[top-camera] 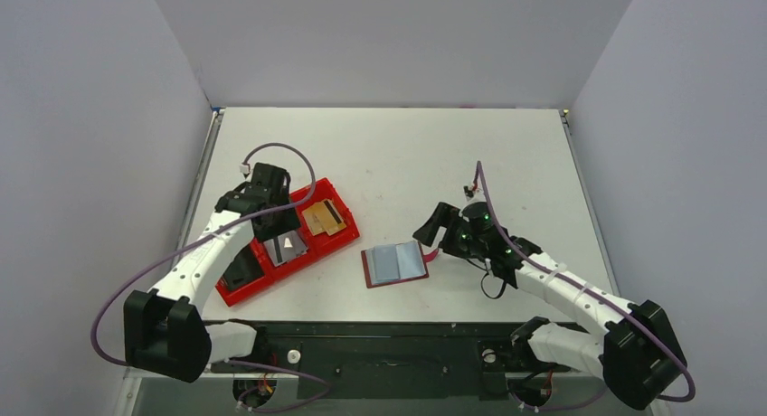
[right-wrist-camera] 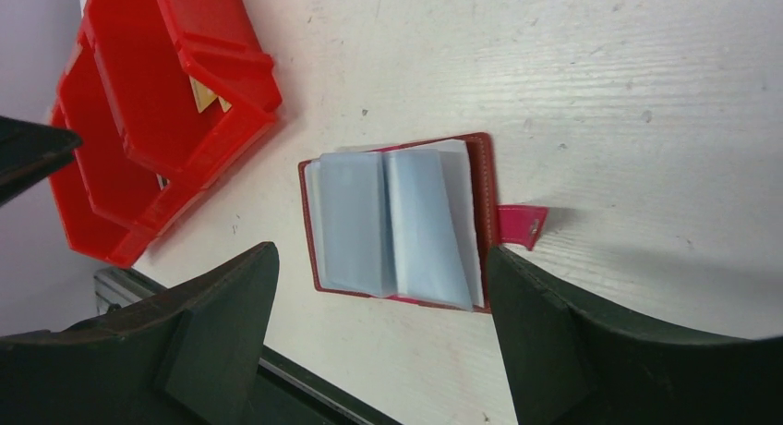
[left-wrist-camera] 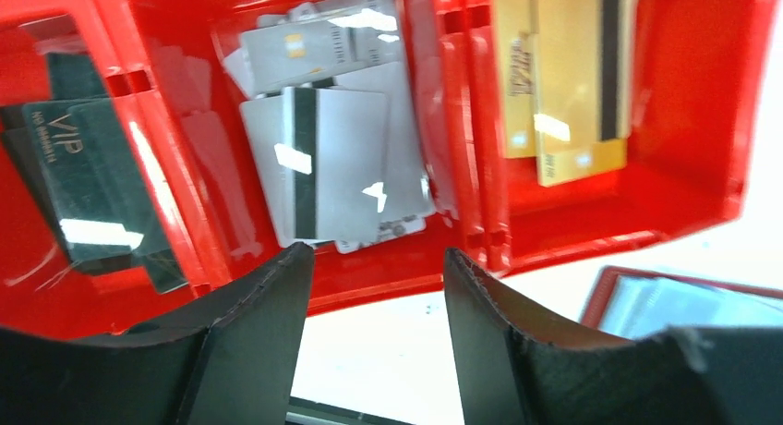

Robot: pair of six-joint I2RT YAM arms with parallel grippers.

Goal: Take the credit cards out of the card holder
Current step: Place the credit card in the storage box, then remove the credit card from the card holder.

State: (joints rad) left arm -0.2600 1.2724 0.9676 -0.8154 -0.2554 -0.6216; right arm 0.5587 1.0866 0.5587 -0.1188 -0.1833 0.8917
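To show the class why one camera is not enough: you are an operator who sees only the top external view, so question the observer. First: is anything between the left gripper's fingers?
Observer: No. In the left wrist view the left gripper is open and empty, facing the middle compartment of the red tray.
Operator: What lies in that compartment?
Observer: Several silver cards. The top one has its dark stripe facing up.
Operator: And the card holder?
Observer: In the right wrist view the card holder lies open on the table. No card shows in its facing sleeves.
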